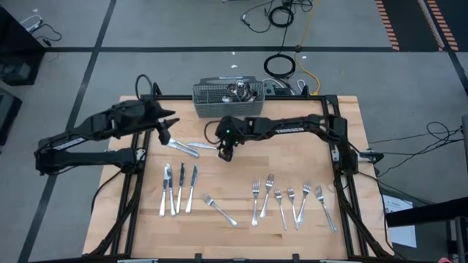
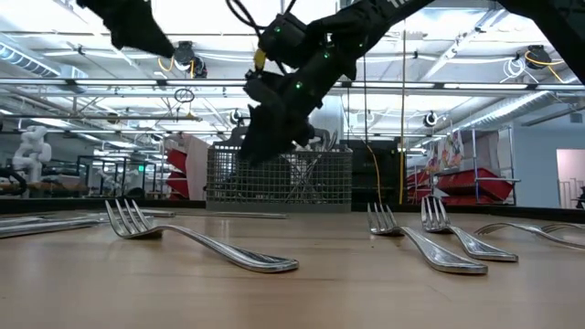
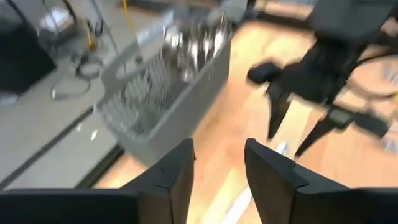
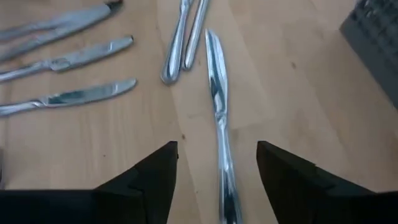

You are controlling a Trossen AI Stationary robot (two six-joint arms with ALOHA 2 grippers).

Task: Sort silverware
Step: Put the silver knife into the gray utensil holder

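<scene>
Silverware (image 1: pixel 281 201) is lying in rows on the table (image 1: pixel 344 131) while the right gripper (image 4: pixel 214 177) is hovering spread over a knife (image 4: pixel 217 106), left gripper (image 3: pixel 217 171) spread too.

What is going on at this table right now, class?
Two robot arms are sorting cutlery on a wooden table. Knives lie grouped on one side, forks on the other, and more pieces wait in the mesh basket. The right gripper hovers open over a loose knife, holding nothing. The left gripper is open beside the basket, also empty.
</scene>
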